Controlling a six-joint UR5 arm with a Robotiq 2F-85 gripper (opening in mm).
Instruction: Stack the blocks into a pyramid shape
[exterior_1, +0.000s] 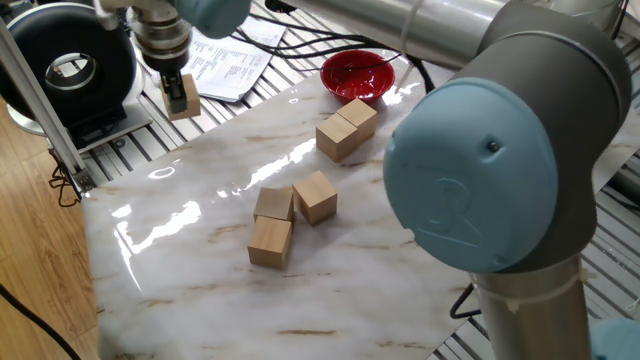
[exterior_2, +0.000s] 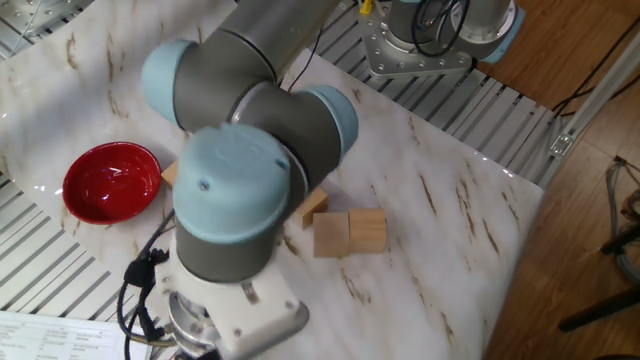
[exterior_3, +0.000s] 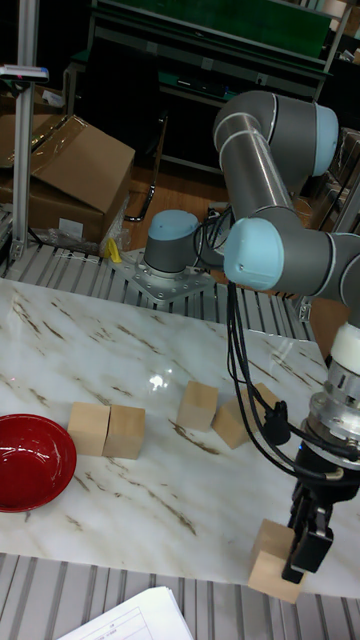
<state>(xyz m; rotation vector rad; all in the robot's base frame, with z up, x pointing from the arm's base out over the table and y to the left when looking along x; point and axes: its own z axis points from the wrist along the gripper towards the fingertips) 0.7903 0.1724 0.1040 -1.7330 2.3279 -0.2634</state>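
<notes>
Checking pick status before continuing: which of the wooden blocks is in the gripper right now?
The block at the marble slab's edge near the papers, clamped in the gripper. The other five blocks lie loose on the slab.

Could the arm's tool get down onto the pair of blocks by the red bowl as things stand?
Probably not yet: nothing covers that pair of blocks from above, but the tool is already shut on another block at the far table edge.
</notes>
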